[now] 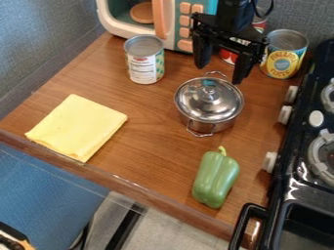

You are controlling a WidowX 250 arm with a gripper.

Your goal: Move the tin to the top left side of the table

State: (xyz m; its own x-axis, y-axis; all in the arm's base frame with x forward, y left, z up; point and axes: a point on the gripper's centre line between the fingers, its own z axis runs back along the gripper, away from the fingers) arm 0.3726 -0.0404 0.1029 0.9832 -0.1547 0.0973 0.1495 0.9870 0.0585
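My grpr (219,73) wide, nr pot (209,102) | nxt (prob.): tin (144,59) by m'wave (158,19) | clear pot, centre o/ tin, lower straight, squeeze evenly

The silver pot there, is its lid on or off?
On. The lid sits over the top of the pot, knob up, and covers its opening.

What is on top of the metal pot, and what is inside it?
A shiny lid with a knob covers the pot; the inside is hidden, so I cannot tell.
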